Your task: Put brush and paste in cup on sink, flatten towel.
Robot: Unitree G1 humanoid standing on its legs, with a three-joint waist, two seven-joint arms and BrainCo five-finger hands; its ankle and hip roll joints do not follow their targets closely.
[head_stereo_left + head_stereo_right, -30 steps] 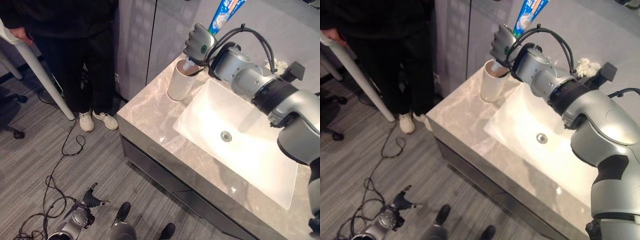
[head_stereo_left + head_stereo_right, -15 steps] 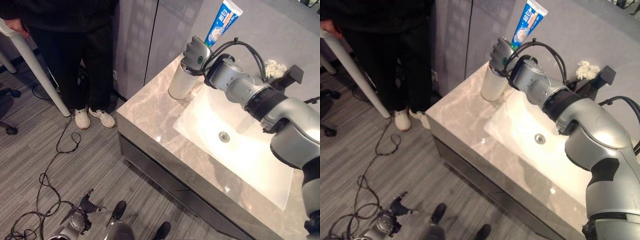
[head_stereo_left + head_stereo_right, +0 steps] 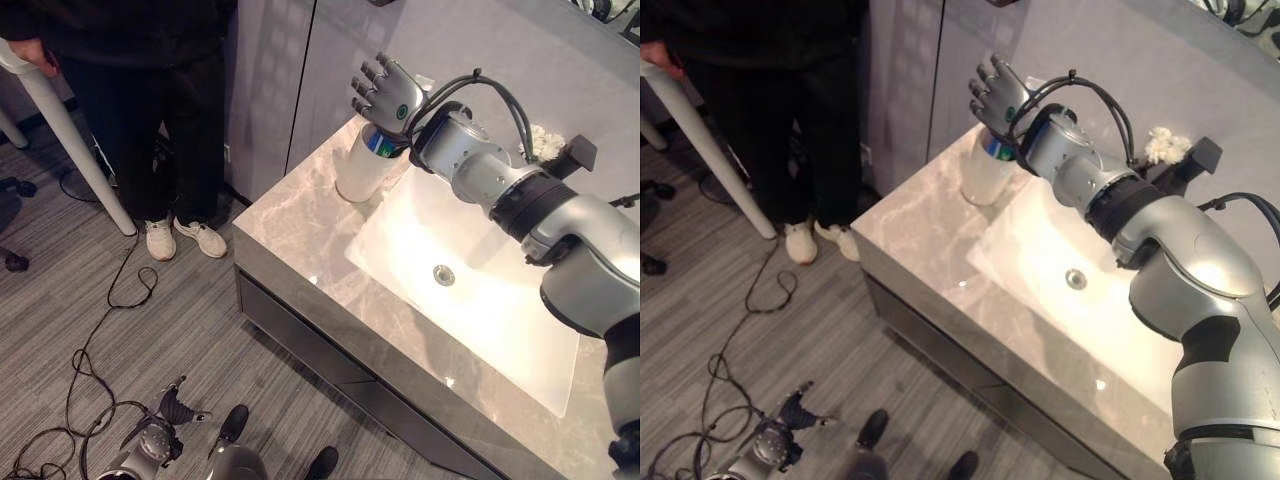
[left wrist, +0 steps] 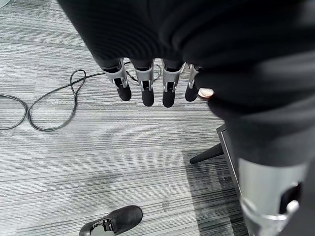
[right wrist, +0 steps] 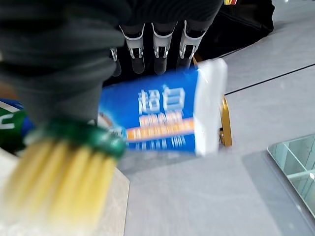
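Observation:
A white cup (image 3: pixel 358 172) stands on the marble counter's far left corner, beside the sink (image 3: pixel 520 330). The blue-and-white toothpaste tube (image 3: pixel 377 143) stands inside the cup with its end poking above the rim. My right hand (image 3: pixel 386 90) hovers just above it, open, fingers spread and holding nothing. The right wrist view shows the toothpaste tube (image 5: pixel 162 118) close up, with a brush (image 5: pixel 64 182) of yellow bristles and a green collar beside it. White flowers stand at the back of the counter. My left hand (image 3: pixel 160 437) hangs open low near the floor.
A person (image 3: pixel 150 90) in dark clothes and white shoes stands to the left of the counter (image 3: pixel 300 230), next to a slanted white pole (image 3: pixel 70 130). A grey wall rises behind the sink.
The right hand has let go of the toothpaste, which has dropped into the cup. The hand's fingers have spread open above the cup.

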